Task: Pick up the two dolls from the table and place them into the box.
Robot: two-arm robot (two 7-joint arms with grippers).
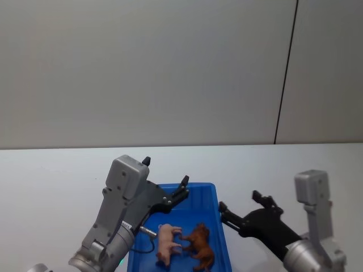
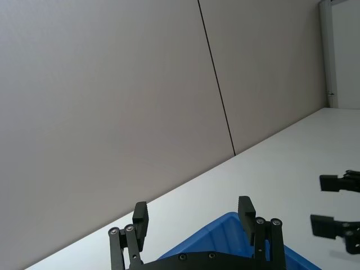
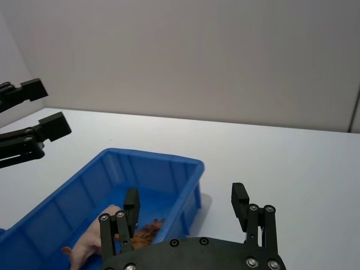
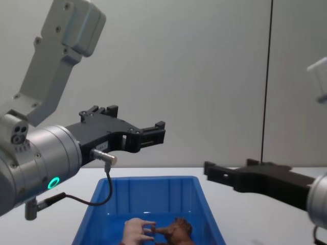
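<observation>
The pink pig (image 1: 167, 242) and shaggy brown animal (image 1: 199, 247) lie side by side in the blue box (image 1: 207, 186), lower centre of frame, left gripper (image 1: 165, 171) over its rim, right gripper (image 1: 239, 200) just right of it, both jaws open and empty

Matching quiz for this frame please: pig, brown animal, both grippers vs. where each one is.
1. pig
2. brown animal
3. left gripper
4. right gripper

A. open, over the table, right of the box
B. in the box, left one of the pair
C. open, raised over the box's left side
D. in the box, right one of the pair

Pairs: 1-B, 2-D, 3-C, 4-A
</observation>
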